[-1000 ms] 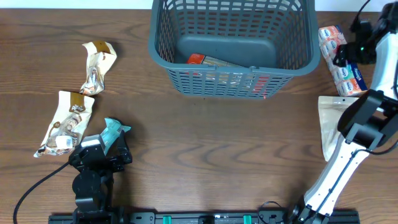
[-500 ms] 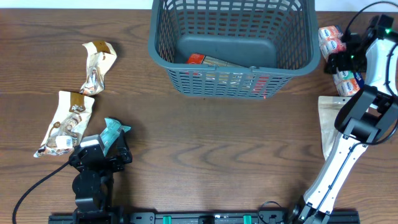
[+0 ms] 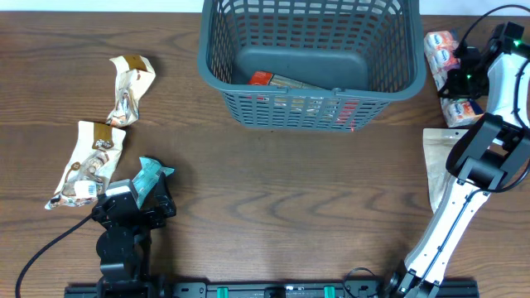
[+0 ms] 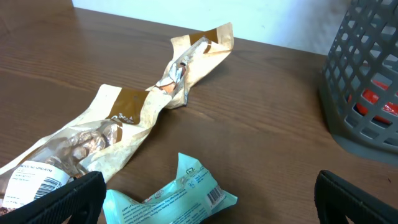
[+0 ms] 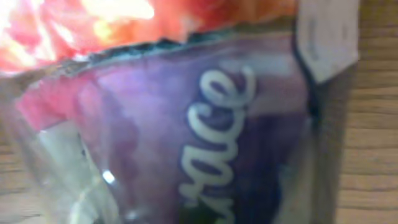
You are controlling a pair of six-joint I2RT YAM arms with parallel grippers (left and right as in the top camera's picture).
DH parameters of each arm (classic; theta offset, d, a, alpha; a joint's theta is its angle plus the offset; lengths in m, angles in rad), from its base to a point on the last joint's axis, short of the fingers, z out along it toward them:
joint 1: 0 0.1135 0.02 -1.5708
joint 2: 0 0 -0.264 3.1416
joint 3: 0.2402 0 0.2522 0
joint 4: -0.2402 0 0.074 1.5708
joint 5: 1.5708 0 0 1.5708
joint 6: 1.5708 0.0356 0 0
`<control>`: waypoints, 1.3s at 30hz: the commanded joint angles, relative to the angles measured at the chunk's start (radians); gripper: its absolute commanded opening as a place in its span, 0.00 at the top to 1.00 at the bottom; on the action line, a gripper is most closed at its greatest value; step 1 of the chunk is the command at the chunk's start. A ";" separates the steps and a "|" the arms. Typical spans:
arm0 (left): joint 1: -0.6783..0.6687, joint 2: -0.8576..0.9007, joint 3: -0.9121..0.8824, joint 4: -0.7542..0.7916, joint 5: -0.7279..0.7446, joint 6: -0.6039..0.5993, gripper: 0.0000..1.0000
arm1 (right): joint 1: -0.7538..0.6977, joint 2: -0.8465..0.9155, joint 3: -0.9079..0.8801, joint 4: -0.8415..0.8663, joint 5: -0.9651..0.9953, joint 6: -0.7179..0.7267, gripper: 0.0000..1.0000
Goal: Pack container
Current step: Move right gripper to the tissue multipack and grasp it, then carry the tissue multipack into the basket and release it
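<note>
The container [image 3: 389, 91], a large dark grey slotted basket, stands at the back centre, and its corner shows in the left wrist view [image 4: 367, 81]. A red and orange pack [image 3: 273, 81] lies inside it. To its right lies a pink, white and blue snack pack [image 3: 440, 48]. My right gripper [image 3: 458, 79] is down on its middle, shut on it; the pack looks pinched there. The pack [image 5: 186, 124] fills the right wrist view and hides the fingers. My left gripper [image 4: 205, 202] is open at the front left, with a teal pack [image 4: 186, 193] lying on the table below and beyond its fingers.
Two crumpled beige and brown pouches [image 3: 131, 87] [image 3: 87, 161] lie at the left. A flat beige pouch [image 3: 437, 161] lies at the right, partly under the right arm. The table's back edge runs just behind the basket.
My right gripper moved a little left onto the snack pack and closed on it. The left arm has not moved.
</note>
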 commanded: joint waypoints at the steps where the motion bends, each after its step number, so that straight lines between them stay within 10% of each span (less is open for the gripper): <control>1: 0.005 0.000 -0.016 -0.007 -0.014 -0.009 0.01 | 0.015 -0.068 0.015 -0.006 -0.098 0.052 0.99; 14: 0.005 0.000 -0.016 -0.007 -0.014 -0.009 0.01 | 0.087 -0.534 0.113 0.037 -0.170 0.037 0.99; 21: 0.005 0.000 -0.016 -0.007 -0.014 -0.009 0.01 | 0.236 -0.689 0.113 -0.030 -0.356 -0.264 0.99; 39: 0.005 0.000 -0.016 -0.007 -0.014 -0.009 0.02 | 0.634 -0.420 0.111 -0.107 -0.260 -0.639 0.99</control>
